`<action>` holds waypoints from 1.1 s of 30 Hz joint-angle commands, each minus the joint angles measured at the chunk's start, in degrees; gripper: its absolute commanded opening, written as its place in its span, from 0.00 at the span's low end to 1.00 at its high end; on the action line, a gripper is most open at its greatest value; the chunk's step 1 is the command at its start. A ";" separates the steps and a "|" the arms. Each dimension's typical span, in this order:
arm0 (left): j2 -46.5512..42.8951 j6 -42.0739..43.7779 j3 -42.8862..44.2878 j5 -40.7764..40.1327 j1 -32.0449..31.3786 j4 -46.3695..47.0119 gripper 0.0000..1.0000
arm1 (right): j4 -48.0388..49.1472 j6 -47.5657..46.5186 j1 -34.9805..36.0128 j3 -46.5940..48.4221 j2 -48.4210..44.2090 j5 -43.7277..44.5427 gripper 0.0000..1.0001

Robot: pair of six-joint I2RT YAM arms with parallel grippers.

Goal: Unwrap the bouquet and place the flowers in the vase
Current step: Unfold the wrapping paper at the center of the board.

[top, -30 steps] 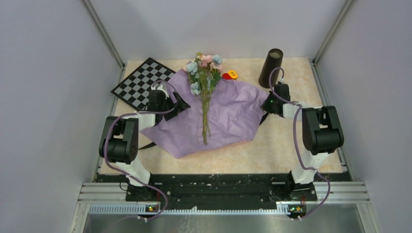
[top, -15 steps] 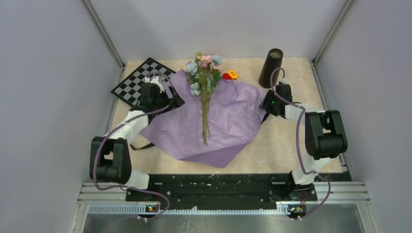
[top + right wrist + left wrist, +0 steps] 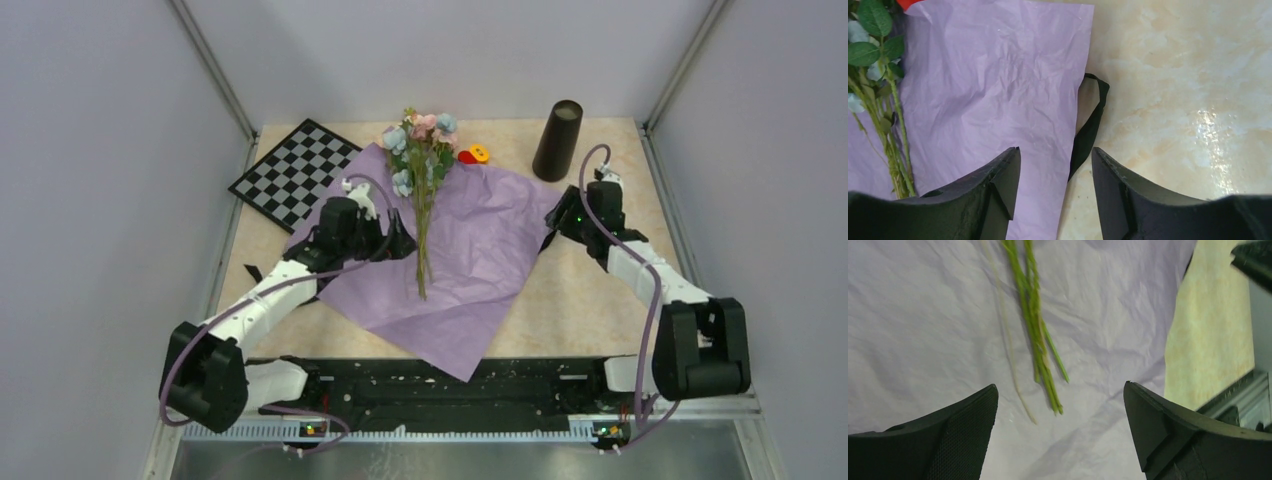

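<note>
Over crinkled lilac paper (image 3: 480, 240) bearing green-stemmed artificial flowers (image 3: 425, 190), left end effector (image 3: 1059, 387) and right end effector (image 3: 1055, 150) gape empty.

Top view: high at near edge, overlooking bench (image 3: 562, 308). Wrist views: close, downward; all share lilac paper (image 3: 480, 230), stems (image 3: 422, 255).

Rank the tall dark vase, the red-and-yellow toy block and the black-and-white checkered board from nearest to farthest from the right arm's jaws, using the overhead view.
1. The tall dark vase, back right, just beyond them.
2. The red-and-yellow toy block, back centre.
3. The black-and-white checkered board, far left.
</note>
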 commanded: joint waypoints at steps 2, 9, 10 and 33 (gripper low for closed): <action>-1.42 -5.04 -4.39 -2.07 -8.90 0.36 0.99 | -1.91 -1.11 0.24 -4.01 -9.57 -3.00 0.52; 0.27 -9.87 -10.06 -2.14 -17.58 4.30 0.99 | -3.31 -0.74 8.72 -7.20 -12.53 -12.62 0.46; 0.53 -10.32 -10.56 -2.05 -18.47 4.45 0.99 | -3.04 -0.44 10.81 -7.61 -12.02 -13.77 0.45; -14.03 -20.06 -27.33 -4.60 -20.82 1.63 0.99 | 2.09 8.60 25.81 -19.65 -5.57 -16.86 0.36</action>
